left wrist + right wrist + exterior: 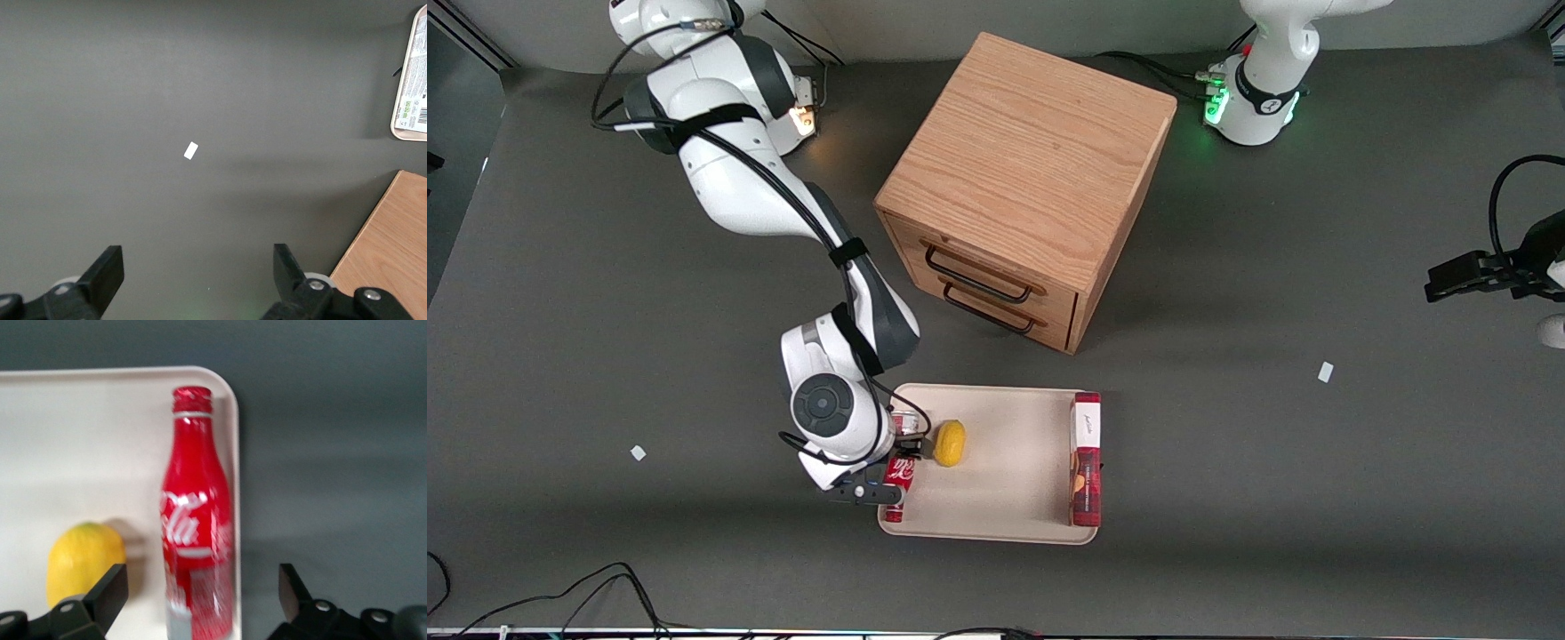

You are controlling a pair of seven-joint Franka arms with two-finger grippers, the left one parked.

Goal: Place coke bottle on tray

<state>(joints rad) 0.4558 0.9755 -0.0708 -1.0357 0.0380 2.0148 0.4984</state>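
The coke bottle is a slim red bottle with white script. It lies flat on the beige tray, along the tray's rim at the working arm's end, neck pointing toward the front camera. In the right wrist view the bottle rests just inside the tray's rim. My right gripper hovers over the bottle's base end. Its fingers are spread wide on either side of the bottle with gaps on both sides and do not touch it.
A yellow lemon lies on the tray beside the bottle, also in the wrist view. A flat red box lies along the tray's rim at the parked arm's end. The wooden drawer cabinet stands farther from the front camera.
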